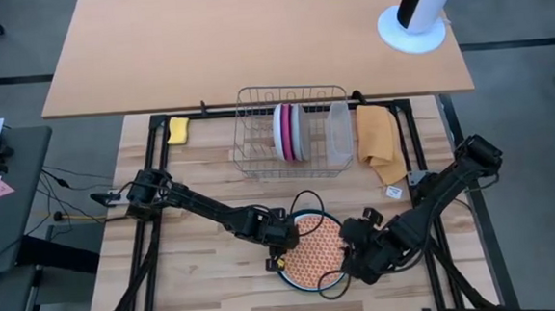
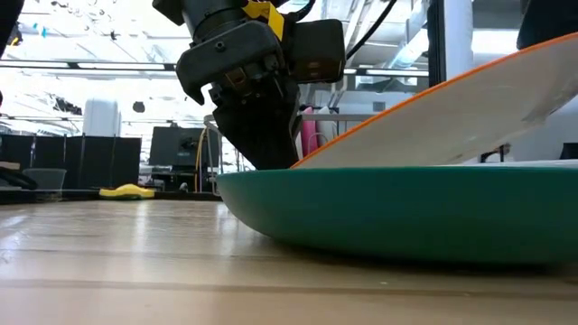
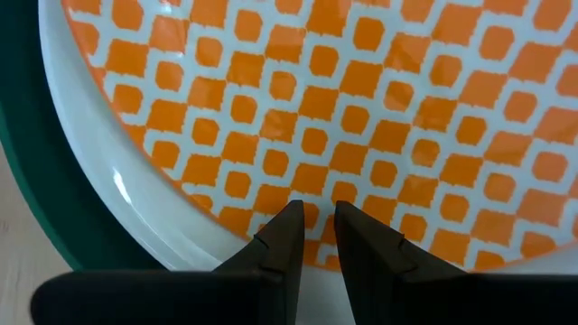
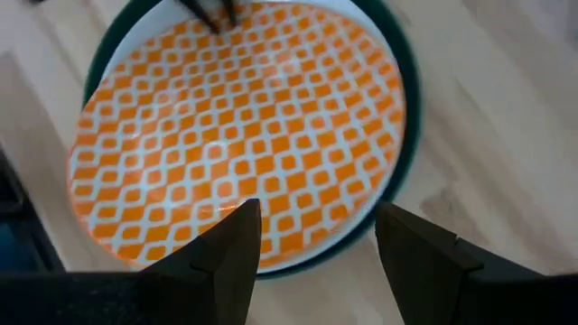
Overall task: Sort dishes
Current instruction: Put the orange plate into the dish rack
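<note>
- At the near edge of the wooden worktop [image 1: 198,276], an orange-patterned plate [image 1: 317,249] lies in a dark green plate [image 2: 406,212]; the green one shows only as a thin rim around it in the high view.
- From table height, the orange-patterned plate sits tilted, one side raised and the other side down inside the green plate.
- Left end effector [image 1: 281,240] is at the plate's left rim, its fingers [image 3: 284,239] nearly together with only a slim gap, tips over the patterned face.
- Right end effector [image 1: 353,259] is at the plate's right rim, its fingers [image 4: 230,244] spread wide apart and holding nothing, with the plate's near edge between them in its wrist view.
- A loop of the left arm's black cable [image 1: 304,200] arches over the plates' back edge.
- Farther back, a wire dish rack [image 1: 257,137] stands mid-worktop, holding a magenta pink plate [image 1: 281,131] and a pale grey plate [image 1: 297,132] upright on edge, side by side.
- A clear plastic tub [image 1: 339,132] stands in the right end of the rack, with an orange cloth [image 1: 378,140] beside it.
- A yellow sponge [image 1: 177,130] lies at the far left corner, well apart from the plates.
- Beyond the worktop is a larger tan table [image 1: 251,41] with a white post base [image 1: 412,27] on it.
</note>
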